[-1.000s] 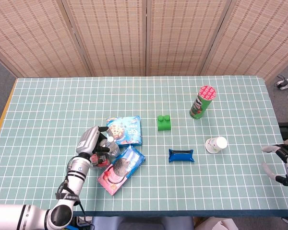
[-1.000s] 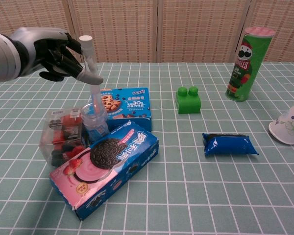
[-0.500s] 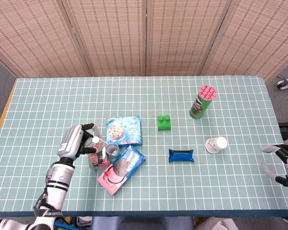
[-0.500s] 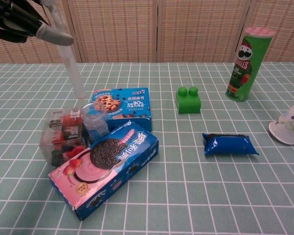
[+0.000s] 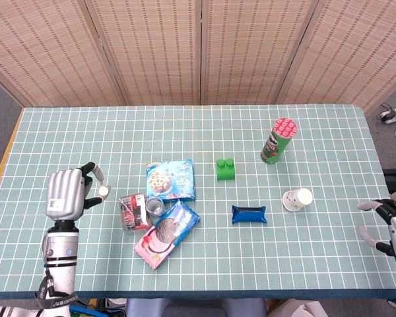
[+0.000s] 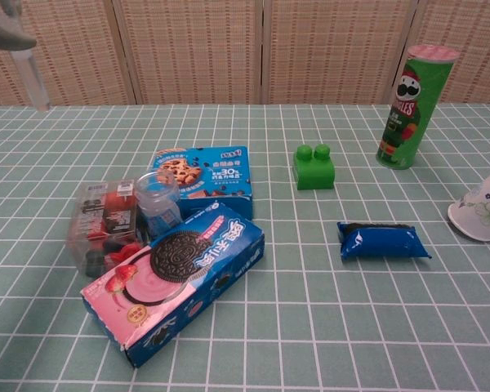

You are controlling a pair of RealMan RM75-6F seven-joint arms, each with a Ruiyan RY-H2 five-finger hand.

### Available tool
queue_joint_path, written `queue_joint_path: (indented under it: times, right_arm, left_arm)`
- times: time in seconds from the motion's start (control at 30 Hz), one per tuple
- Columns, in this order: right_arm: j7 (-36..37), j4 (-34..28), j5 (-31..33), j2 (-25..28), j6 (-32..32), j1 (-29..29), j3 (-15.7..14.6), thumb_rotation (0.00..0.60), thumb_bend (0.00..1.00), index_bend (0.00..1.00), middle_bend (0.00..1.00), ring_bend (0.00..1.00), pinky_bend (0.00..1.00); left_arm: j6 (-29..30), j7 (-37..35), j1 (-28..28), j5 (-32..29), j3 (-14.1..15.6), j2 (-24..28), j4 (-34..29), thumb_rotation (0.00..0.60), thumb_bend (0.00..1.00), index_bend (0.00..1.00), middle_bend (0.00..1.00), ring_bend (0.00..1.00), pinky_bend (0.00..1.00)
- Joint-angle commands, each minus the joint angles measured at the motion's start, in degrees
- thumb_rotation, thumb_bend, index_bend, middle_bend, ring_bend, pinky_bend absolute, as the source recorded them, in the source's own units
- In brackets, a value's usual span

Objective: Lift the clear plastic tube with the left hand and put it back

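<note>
left hand point(image 5: 66, 192): fingers wrapped round the clear tube point(image 6: 31, 77), held in the air above the table's left edge | right hand point(image 5: 388, 218): fingers spread, holding nothing, off the table's right edge | small jar point(image 6: 157, 201): left of the table's middle, between 2 cookie boxes

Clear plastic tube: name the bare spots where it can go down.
Free: the table left of the clear snack tub, below the left robot hand holding the clear plastic tube; also between green block and blue packet. Crowded: around the cookie boxes.
</note>
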Motion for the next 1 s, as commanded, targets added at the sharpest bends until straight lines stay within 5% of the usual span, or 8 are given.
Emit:
queue_joint_path:
  times: [0.03,0.4,0.5,0.77,1.0]
  right_arm:
    - [-0.11,-0.02,0.09,-0.05,-0.15,0.07,0.01,0.6,0.26,0.4,0.44,0.33,0.51]
    - [0.14,0.16,0.36,-0.07,-0.26,0.12,0.09,0.6,0.27,0.4,0.44,0.33,0.51]
    - [0.09,0.17,0.45,-0.11,-0.31,0.13,0.11,0.6,0.27,0.4,0.44,0.33,0.51]
    - [0.03,0.15,0.5,-0.11,-0.41,0.17,0.1,0.6,0.27,0.4,0.44,0.33,0.51]
    - [0.14,0.23,0.57,-0.1,-0.5,0.19,0.09,0.6,0.27,0.4,0.44,0.33,0.51]
  left_arm:
    - [-2.43,-4.55,2.18,-2.97,-1.33,-0.06,-1.68,0.6,0.25,0.77,1.0,1.0,1.0]
    - [-25.18,-32.04,7.34,-18.22,-11.78,14.44,-7.63,0.6,0.25,0.77,1.0,1.0,1.0]
    - [-23.04,-29.84,7.27,-17.06,-11.0,15.01,-5.8,0.6,0.25,0.77,1.0,1.0,1.0]
    - [-7.28,-14.95,5.18,-6.86,-5.4,4.06,2.67,0.6,0.25,0.77,1.0,1.0,1.0]
    - [-8.68,-15.87,6.15,-8.81,-6.32,3.28,1.66,0.6,0.25,0.77,1.0,1.0,1.0]
